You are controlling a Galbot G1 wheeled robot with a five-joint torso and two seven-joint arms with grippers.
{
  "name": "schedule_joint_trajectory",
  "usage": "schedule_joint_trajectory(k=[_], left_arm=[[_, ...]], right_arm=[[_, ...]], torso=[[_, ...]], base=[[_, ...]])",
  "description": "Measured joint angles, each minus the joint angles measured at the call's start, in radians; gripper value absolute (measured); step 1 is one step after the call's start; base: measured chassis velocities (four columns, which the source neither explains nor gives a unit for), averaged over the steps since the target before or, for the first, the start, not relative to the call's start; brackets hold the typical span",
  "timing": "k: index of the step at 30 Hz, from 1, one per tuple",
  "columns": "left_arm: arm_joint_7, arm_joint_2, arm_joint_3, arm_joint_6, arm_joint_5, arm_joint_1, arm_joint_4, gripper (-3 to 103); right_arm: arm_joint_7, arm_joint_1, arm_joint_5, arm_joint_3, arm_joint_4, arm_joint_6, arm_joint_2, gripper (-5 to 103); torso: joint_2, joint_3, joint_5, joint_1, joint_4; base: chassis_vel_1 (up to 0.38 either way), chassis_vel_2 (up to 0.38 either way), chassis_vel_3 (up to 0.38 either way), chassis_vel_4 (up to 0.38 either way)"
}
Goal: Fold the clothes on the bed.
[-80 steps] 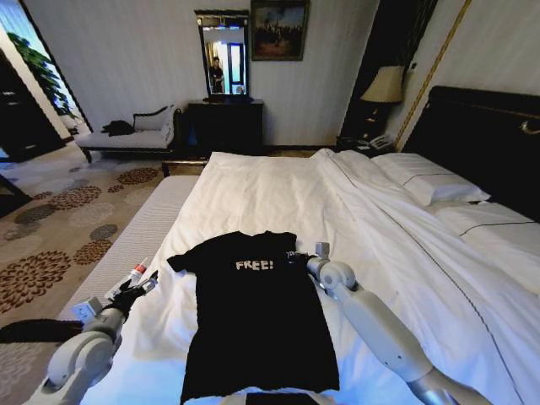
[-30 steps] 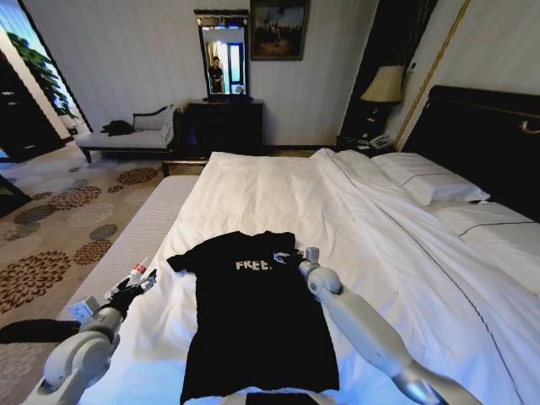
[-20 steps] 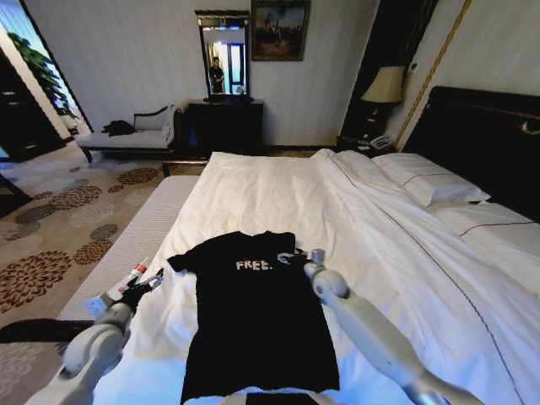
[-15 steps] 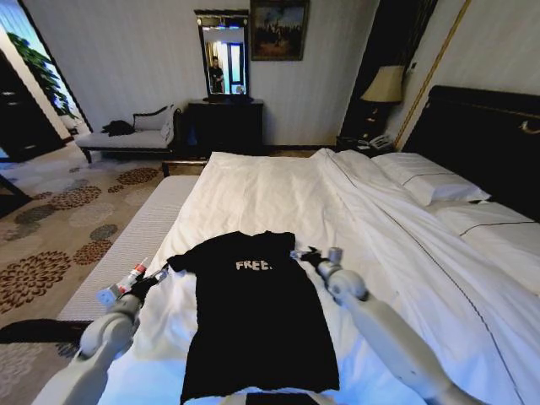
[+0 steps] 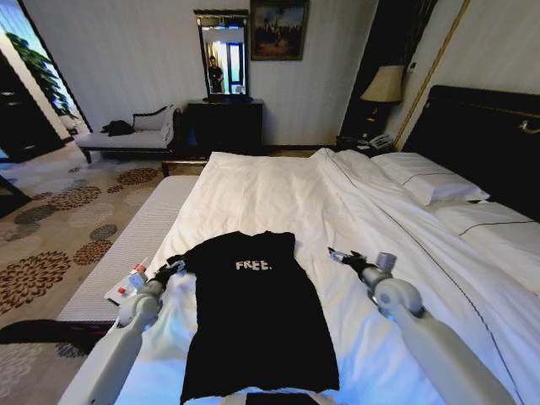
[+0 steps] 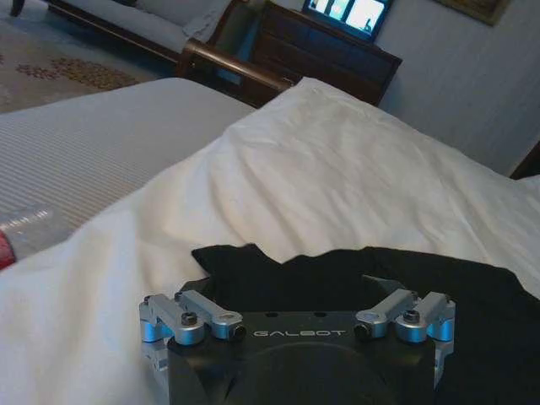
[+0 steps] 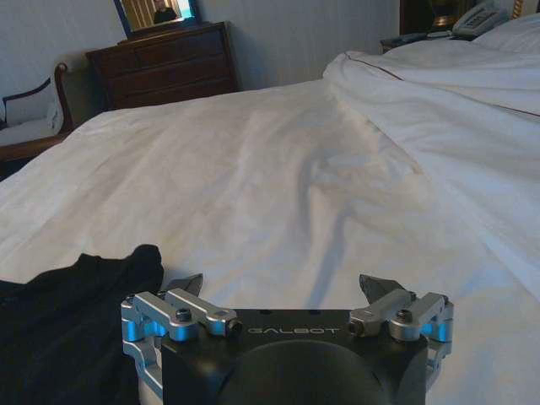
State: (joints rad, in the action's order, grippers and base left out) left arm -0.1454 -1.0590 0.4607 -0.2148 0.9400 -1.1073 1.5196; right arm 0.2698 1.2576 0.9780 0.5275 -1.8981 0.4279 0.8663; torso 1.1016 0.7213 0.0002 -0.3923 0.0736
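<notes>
White bedding fills the room's near half, with a black T-shirt laid out on it between two grippers.

Lying flat on the bed [image 5: 278, 194], the T-shirt [image 5: 253, 316] has its collar toward the far end and its white "FREE" lettering [image 5: 253, 265] facing up; its right sleeve is folded in over the body, while the left sleeve sticks out sideways. Down at that left sleeve is the left gripper [image 5: 171, 268], fingers spread wide with the sleeve's dark edge between them in the left wrist view [image 6: 297, 291]. Over bare sheet just beside the shirt's right edge, the right gripper [image 5: 342, 256] hovers released, its black fingertips [image 7: 377, 288] apart and holding nothing. White pillows [image 5: 430, 181] rest against the dark headboard [image 5: 481, 126].
</notes>
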Motion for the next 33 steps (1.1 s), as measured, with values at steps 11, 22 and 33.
schedule_joint_trajectory(k=[11, 22, 33], left_arm=[[-0.028, 0.004, -0.006, -0.008, -0.004, 0.02, -0.029, 85], [-0.034, -0.004, 0.005, -0.023, -0.019, 0.021, -0.043, 46], [-0.039, -0.01, 0.023, -0.025, -0.032, 0.01, -0.034, 8]], right_arm=[[0.017, 0.039, 0.007, 0.024, -0.042, 0.002, 0.0, 100], [0.022, 0.046, 0.014, 0.029, -0.052, 0.004, -0.009, 100], [0.019, 0.048, 0.009, 0.018, -0.051, 0.004, 0.001, 100]], torso=[[0.0, 0.0, -0.0001, 0.0, -0.0003], [0.0, 0.0, -0.0001, 0.0, -0.0001], [0.0, 0.0, -0.0001, 0.0, -0.0002]], base=[[0.0, 0.0, 0.0, 0.0], [0.0, 0.0, 0.0, 0.0], [0.0, 0.0, 0.0, 0.0]])
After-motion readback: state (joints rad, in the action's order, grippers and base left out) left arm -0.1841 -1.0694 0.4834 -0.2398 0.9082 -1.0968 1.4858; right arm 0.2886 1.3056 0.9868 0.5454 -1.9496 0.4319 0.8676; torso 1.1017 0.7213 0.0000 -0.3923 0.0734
